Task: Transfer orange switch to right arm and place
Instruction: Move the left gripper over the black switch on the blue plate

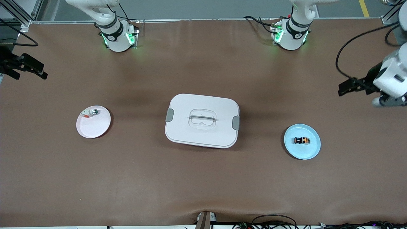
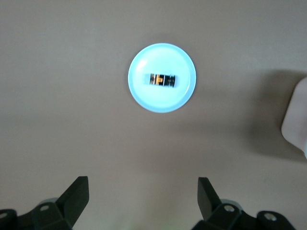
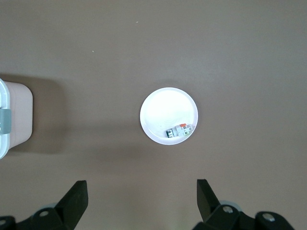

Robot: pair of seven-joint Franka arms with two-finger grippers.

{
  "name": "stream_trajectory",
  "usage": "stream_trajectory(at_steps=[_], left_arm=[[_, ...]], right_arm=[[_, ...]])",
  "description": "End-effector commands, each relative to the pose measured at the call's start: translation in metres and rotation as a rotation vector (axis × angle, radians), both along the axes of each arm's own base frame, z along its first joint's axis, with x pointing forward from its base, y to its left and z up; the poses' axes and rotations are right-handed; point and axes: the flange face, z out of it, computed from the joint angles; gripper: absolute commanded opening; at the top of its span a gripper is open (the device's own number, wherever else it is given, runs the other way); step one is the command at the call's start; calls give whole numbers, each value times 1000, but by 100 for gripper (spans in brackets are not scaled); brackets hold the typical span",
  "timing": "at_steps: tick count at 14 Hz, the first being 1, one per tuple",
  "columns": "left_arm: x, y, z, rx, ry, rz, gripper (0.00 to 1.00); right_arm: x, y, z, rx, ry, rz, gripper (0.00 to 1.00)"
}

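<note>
1. Brown matting covers the whole table (image 1: 203,178), with both arm bases standing along the edge farthest from the front camera.
2. Near the table's middle sits a white lidded box (image 1: 202,120) with grey clips and a recessed handle.
3. At the left arm's end, the left tool (image 1: 349,86) hangs over the table, its fingers (image 2: 76,194) spread wide and holding nothing. The right tool (image 1: 30,67) waits over the edge at the right arm's end, likewise released and empty.
4. A pale blue plate (image 1: 313,151) lies toward the left arm's end; a pink-white plate (image 1: 92,130) lies toward the right arm's end.
5. The orange switch (image 1: 301,140) lies on its side at the blue plate's centre, untouched. A small silver-and-white part (image 1: 90,112) rests at the other plate's rim.
6. Risks, as I judge them: the switch is tiny and lying flat, so fingers closing off-centre could flick it off the plate or drag the light plate. A shallow grip would leave the right tool little to take at handover, inviting a drop.
</note>
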Motion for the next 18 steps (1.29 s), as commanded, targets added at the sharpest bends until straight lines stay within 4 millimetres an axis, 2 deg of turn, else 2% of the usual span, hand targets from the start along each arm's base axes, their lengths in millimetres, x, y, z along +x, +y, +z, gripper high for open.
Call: stream_trajectory(at_steps=[1,4,9,15,18], left_arm=[[13,3,-42,14,-9,-8,100],[24,3,-92,9,-31,-12,100],[32,-3,-169,-4,-110,-23,100],[54,-7,-235,-25,-165,-102,100],[57,-10,-265,-35,-161,-107,100]], right_arm=[[-6,-3,2,-3,-6,-15,100],[-7,-6,2,-3,-6,-21,100],[-6,-6,3,-3,-14,-21,100],[-6,-4,3,-3,-8,-17,100],[-7,-11,2,-7,-11,-27,100]])
